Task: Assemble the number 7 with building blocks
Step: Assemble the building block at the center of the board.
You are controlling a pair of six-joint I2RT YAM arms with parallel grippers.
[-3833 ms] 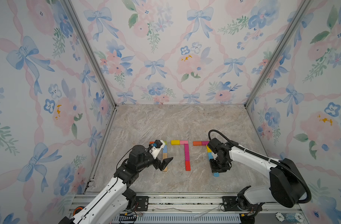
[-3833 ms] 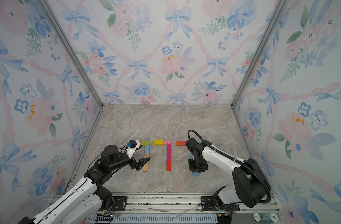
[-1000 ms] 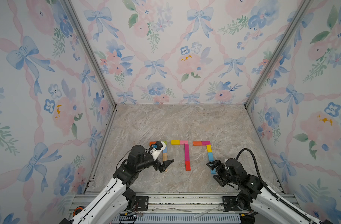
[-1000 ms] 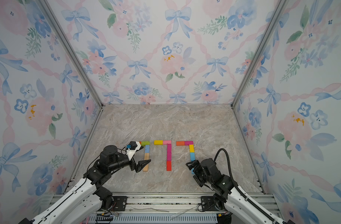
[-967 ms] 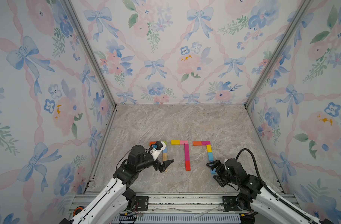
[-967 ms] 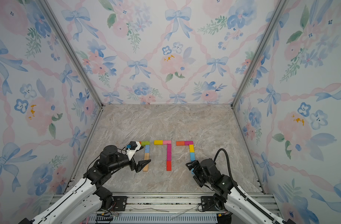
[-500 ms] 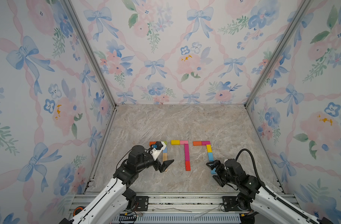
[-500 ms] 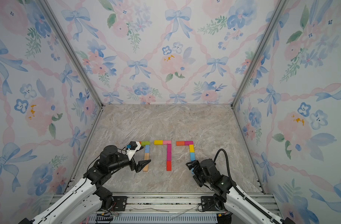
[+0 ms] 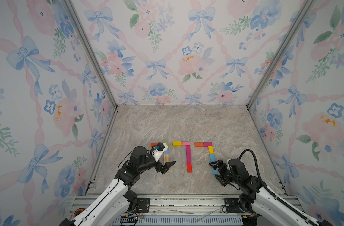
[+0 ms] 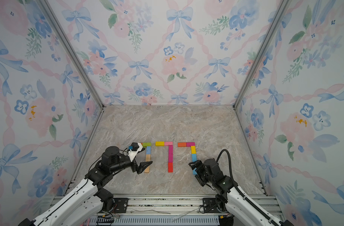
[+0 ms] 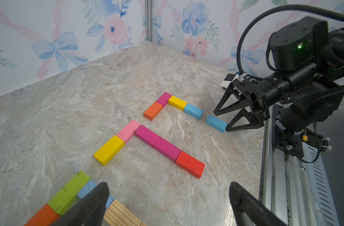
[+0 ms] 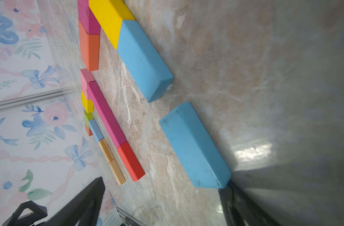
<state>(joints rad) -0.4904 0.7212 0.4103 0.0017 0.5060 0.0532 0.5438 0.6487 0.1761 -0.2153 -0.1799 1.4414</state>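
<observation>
On the desk (image 9: 167,125) the building blocks (image 9: 176,143) form three sevens. Over the wooden stem (image 10: 147,162) of the left 7 (image 9: 165,151) the left claw (image 11: 168,185) hangs wide open and empty; a dip could knock it askew. Past the whole middle 7 (image 9: 188,156), the right claw (image 9: 215,170), open and holding nothing, touches one fingertip (image 12: 235,199) to the near end of the last blue block (image 12: 194,144), apart from its blue neighbour (image 12: 143,60), and could shove it crooked.

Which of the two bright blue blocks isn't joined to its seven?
The end blue block, by the right arm's fingers: bare table shows between it and the other blue block, which butts against the yellow block.
</observation>
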